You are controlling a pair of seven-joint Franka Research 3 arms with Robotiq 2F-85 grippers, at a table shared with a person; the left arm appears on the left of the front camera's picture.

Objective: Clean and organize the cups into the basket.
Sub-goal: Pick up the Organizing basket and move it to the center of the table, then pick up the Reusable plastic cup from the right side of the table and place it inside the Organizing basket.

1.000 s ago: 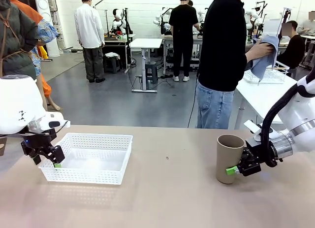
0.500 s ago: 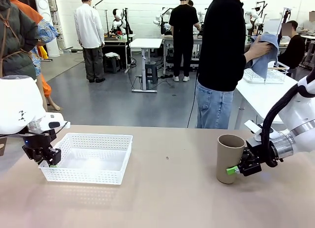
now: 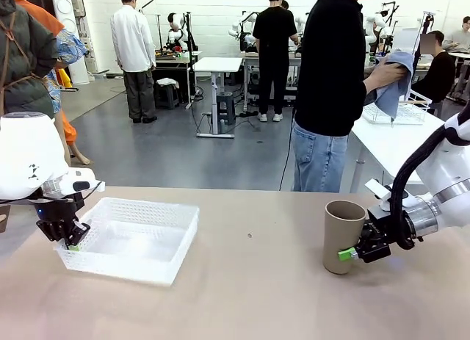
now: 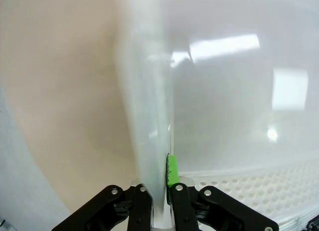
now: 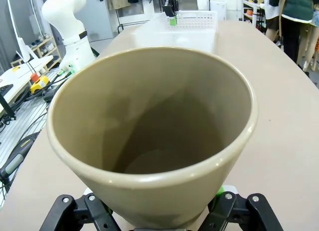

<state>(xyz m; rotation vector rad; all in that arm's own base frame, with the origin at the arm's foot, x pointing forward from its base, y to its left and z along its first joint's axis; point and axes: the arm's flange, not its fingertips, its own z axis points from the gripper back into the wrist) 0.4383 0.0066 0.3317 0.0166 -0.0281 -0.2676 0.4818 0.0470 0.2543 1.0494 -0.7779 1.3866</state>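
The white lattice basket (image 3: 154, 216) sits at the table's left. My left gripper (image 3: 71, 244) is shut on the basket's left wall; in the left wrist view that wall (image 4: 149, 116) runs up between the pinched fingers of the left gripper (image 4: 160, 201). A tan cup (image 3: 342, 233) stands upright on the table at the right. My right gripper (image 3: 351, 253) is open, with its fingers on either side of the cup's lower part. The right wrist view looks into the cup (image 5: 149, 141) and finds it empty, with the basket (image 5: 197, 19) far behind.
A person in black stands across the table and rubs something with a blue cloth (image 3: 389, 79). A white wire rack (image 3: 400, 114) sits on a side table behind. Bare tabletop (image 3: 250, 281) lies between basket and cup.
My left gripper has shut on the basket's left wall. The right arm and the cup have stayed in place.
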